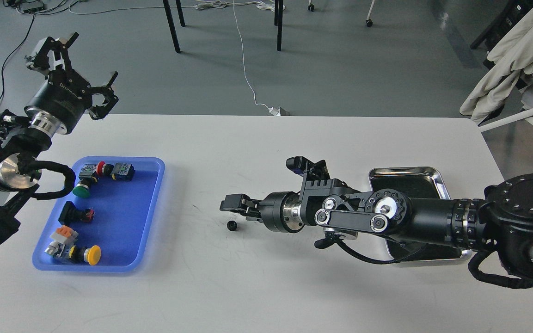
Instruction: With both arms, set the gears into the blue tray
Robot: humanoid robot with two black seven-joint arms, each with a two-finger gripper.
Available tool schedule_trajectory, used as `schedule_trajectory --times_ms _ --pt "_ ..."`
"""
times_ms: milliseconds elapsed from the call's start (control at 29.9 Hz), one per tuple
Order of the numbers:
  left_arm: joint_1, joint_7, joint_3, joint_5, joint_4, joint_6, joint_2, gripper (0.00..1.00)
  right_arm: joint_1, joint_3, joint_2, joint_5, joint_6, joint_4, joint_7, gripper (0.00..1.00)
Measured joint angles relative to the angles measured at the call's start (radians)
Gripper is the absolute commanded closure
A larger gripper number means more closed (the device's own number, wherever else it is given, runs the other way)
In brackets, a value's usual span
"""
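- The blue tray [150, 217] is lying at the left of the white table [266, 286], holding only coloured push-buttons [86, 185]; I am seeing no gear inside it.
- One gear [232, 225] is sitting on the bare table well right of the blue tray, apart from it.
- The right gripper [230, 204] is reaching toward the blue tray, hovering just beyond the gear; it is seen from the side, standing wide open and carrying nothing.
- To do this well, it should be centring both fingers over the gear and descending squarely.
- The steel tray [435, 178] is sitting far right of the blue tray.
- The left gripper [83, 64] is waiting beyond the blue tray's far-left corner, fingers spread wide and empty.
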Motion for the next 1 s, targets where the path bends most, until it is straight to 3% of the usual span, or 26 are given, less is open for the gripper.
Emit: schedule_trajectory --times_ms 167,368,602,836,1003 --pt "0.0 0.003 0.011 0.007 0.001 0.012 0.0 0.01 0.046 0.104 -0.032 0.018 0.018 0.044 0.004 0.05" --pt "-0.008 0.015 0.013 0.095 0.001 0.013 -0.002 0.01 0.045 0.275 -0.302 0.052 0.08 0.15 0.01 0.03" --pt "-0.046 0.024 0.014 0.233 -0.052 0.037 0.004 0.01 -0.016 0.481 -0.617 0.252 0.126 0.244 0.052 0.03" --pt "-0.03 0.018 0.019 0.413 -0.302 0.164 0.096 0.01 -0.245 0.724 -0.871 0.422 0.234 0.27 0.218 0.02" --pt "-0.009 0.024 0.083 0.567 -0.551 0.173 0.221 0.01 -0.444 0.791 -0.99 0.65 0.329 0.21 0.256 0.02"
